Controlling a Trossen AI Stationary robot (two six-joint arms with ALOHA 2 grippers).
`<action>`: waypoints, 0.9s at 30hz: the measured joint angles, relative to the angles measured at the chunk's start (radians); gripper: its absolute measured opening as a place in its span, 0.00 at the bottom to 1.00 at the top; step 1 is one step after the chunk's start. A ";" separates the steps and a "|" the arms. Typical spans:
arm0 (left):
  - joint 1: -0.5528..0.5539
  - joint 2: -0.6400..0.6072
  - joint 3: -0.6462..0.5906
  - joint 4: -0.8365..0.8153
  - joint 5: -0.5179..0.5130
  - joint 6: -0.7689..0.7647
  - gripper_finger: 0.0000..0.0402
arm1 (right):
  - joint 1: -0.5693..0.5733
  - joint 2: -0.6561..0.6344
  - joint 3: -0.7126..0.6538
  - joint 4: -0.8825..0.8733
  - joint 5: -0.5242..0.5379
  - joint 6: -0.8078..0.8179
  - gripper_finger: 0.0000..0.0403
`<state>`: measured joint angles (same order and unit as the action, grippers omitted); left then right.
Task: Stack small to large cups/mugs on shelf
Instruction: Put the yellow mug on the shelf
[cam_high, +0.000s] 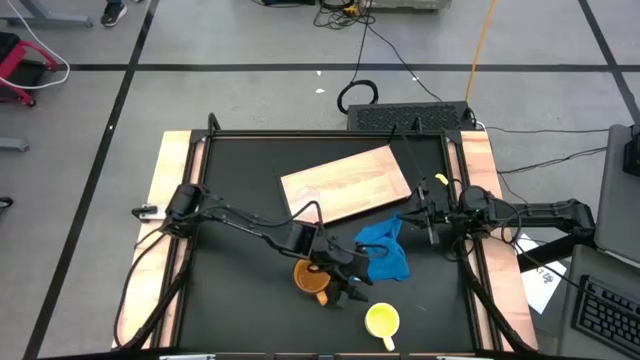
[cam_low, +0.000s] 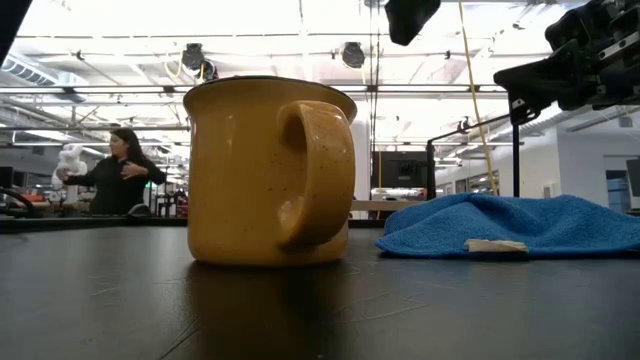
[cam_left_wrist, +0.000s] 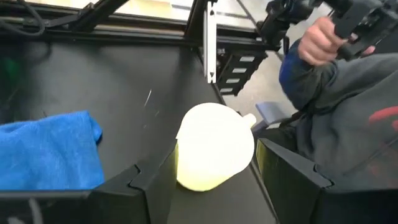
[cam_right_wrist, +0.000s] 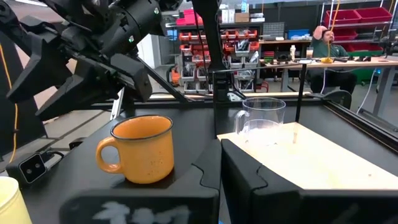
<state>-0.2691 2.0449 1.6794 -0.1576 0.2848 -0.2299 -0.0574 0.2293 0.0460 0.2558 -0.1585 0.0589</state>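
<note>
Although the task called for three cups nested on the shelf, nothing had been stacked yet, judging by how things lay. Going left to right in the overhead view, the left gripper hung with its fingers spread wide and empty above the table's near middle, just beside the orange mug, which stood upright on the black table clear of the board. The yellow mug sat alone near the front edge, framed between those open fingers in the left wrist view. The blue cloth lay beside the shelf, and the glass cup stood at the board's edge, barely visible from above. The right gripper waited shut and empty at the right side. Whether the glass rested fully on the board was hard to judge.
</note>
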 joint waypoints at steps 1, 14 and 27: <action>0.000 0.000 0.000 -0.009 -0.001 0.000 0.55 | 0.000 0.000 0.000 -0.002 0.000 0.000 0.00; -0.026 -0.002 0.000 0.063 -0.128 0.012 0.55 | 0.000 0.000 0.000 -0.006 0.000 0.000 0.00; 0.009 -0.002 0.007 0.319 -0.278 0.124 0.55 | 0.000 0.000 0.000 -0.006 0.000 0.000 0.00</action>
<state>-0.2599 2.0430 1.6864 0.1616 0.0064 -0.1062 -0.0574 0.2295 0.0460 0.2496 -0.1585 0.0593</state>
